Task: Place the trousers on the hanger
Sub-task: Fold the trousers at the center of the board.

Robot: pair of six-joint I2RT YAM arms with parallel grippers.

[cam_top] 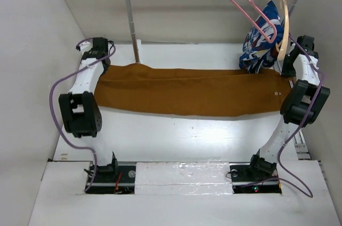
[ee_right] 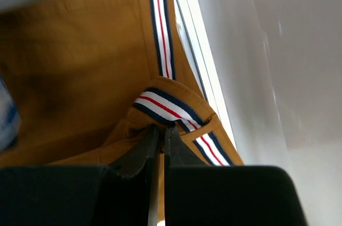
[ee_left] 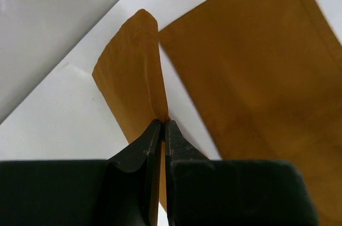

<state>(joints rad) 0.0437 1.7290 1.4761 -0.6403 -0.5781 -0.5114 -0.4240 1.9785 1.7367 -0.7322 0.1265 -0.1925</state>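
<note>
Holding the trousers point(cam_top: 192, 91) by both ends appears to be the step in hand: the left hand point(ee_left: 163, 123) is pinched shut on a leg cuff, the right hand point(ee_right: 162, 129) on the striped waistband. The trousers are held stretched above the tabletop point(cam_top: 176, 140), long axis left to right, waist rightward. The next move probably calls for releasing them onto the tabletop.

left arm point(cam_top: 85, 76): white links, black joint housings | right arm point(cam_top: 275, 135): same | cables point(cam_top: 51, 100): purple, looping | left gripper point(ee_left: 163, 123): black, tapered
</note>
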